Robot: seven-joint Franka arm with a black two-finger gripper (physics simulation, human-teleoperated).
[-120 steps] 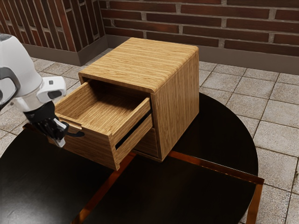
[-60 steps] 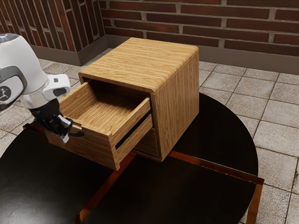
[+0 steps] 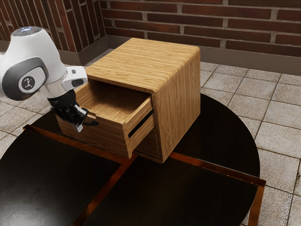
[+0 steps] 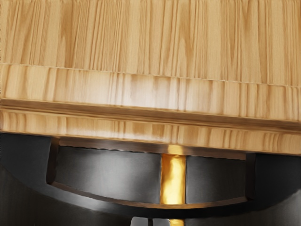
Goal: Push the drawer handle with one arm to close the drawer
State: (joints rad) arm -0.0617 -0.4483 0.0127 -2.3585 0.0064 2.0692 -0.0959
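Top drawer (image 3: 101,135) had slid partway in vs. a sec ago, toward far right, but was still part-open at the wooden cabinet's (image 3: 178,101) near left; more push req'd. Gripper (image 3: 79,126) at/beside black curved handle (image 4: 108,206), fingers (image 4: 139,221) together, w/ nothing held.

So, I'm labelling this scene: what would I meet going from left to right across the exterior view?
The arm's white link → the gripper → the drawer's black handle → the cabinet's side panel.
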